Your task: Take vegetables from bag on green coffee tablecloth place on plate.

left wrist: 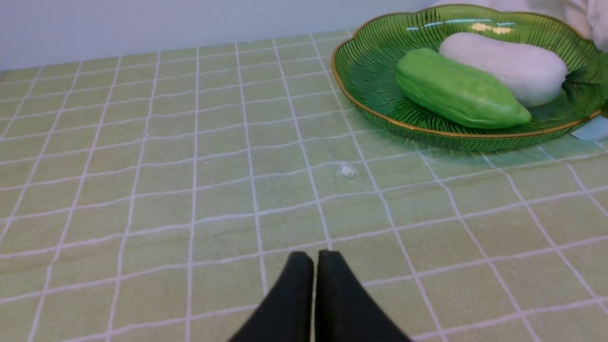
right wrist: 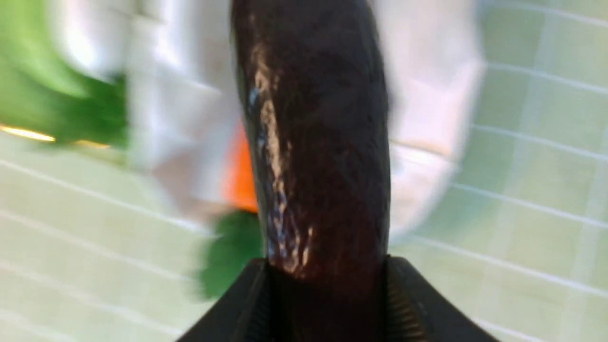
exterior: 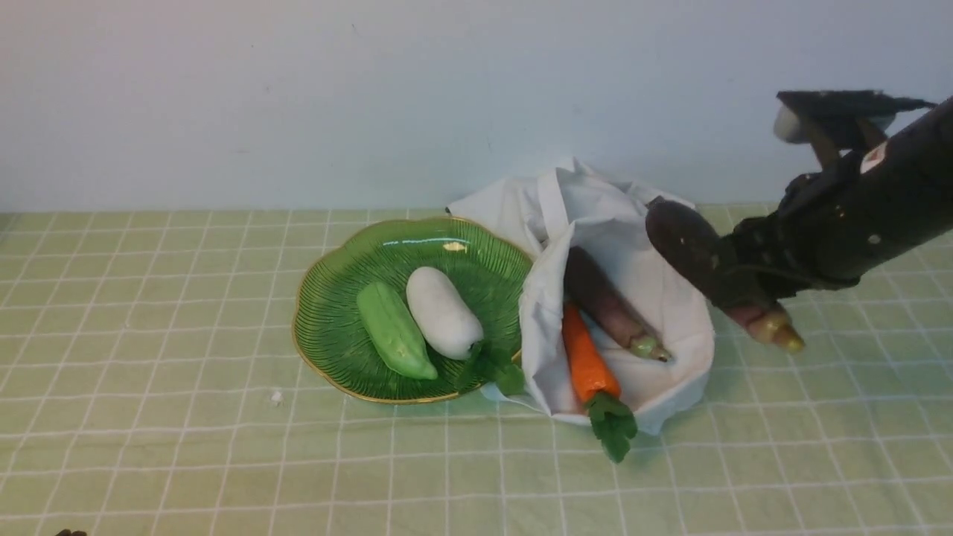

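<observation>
**Asker:** What is your right pincer doing?

**Me:** It is pinching a dark purple eggplant, held in the air at three o'clock of the white bag. The pale stem tip points toward five.

**Asker:** And the other vegetables?

**Me:** A second eggplant and the carrot lie side by side in the bag's open mouth, with the carrot leaves spilling out at six. The green plate sits right against the bag at its nine o'clock. It carries a green gourd and a white radish.

**Asker:** Your left pincer?

**Me:** Its tips are pressed together over the green checked tablecloth.
</observation>
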